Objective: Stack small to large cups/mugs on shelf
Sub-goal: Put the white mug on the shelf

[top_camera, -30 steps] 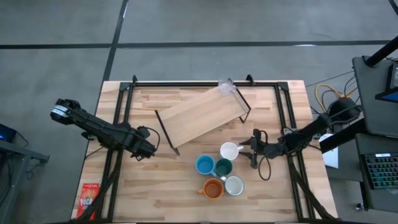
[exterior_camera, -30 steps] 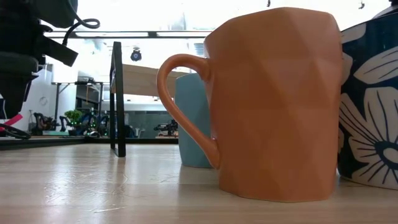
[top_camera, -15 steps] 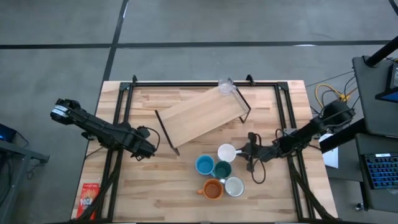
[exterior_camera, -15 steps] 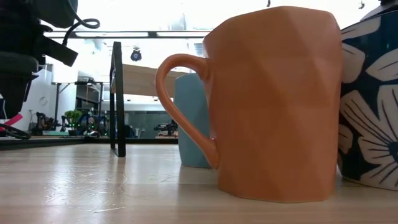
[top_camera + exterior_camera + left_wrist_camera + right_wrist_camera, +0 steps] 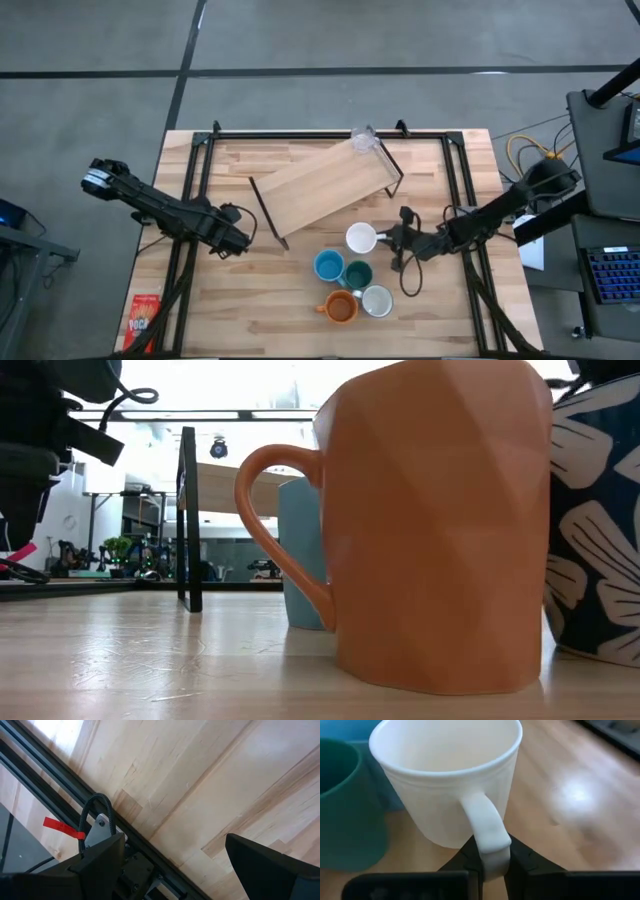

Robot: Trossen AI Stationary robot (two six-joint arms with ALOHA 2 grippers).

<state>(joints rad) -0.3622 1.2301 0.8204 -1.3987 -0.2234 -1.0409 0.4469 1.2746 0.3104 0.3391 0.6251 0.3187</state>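
Several mugs cluster near the table's middle: a white one (image 5: 361, 238), light blue (image 5: 329, 265), dark teal (image 5: 358, 273), orange (image 5: 341, 306) and pale grey-white (image 5: 377, 300). In the low view the orange mug (image 5: 430, 530) fills the front. The shelf (image 5: 328, 190), a light-wood plank on black wire legs, lies slantwise just beyond them. My right gripper (image 5: 386, 240) is shut on the white mug (image 5: 445, 780) from its right. My left gripper (image 5: 238, 240) hangs open over bare wood (image 5: 175, 865) at the table's left. My right gripper pinches the white mug's handle (image 5: 489, 840) at its outer curve between its two fingers (image 5: 470, 857). The fingers come nearly level from the table's right. The mug stays upright with its mouth up; whether its base is clear of the table does not show.
A clear glass (image 5: 362, 138) stands at the shelf's far right corner. Black frame rails (image 5: 200, 200) run along both table sides. A red snack packet (image 5: 145, 318) lies at the near left corner. A black cable loop (image 5: 410, 280) hangs under my right arm.
My right gripper has shut on the white mug's handle and carried the mug a little toward the table's far left, nearer the shelf. The orange mug has slid slightly toward the near edge.
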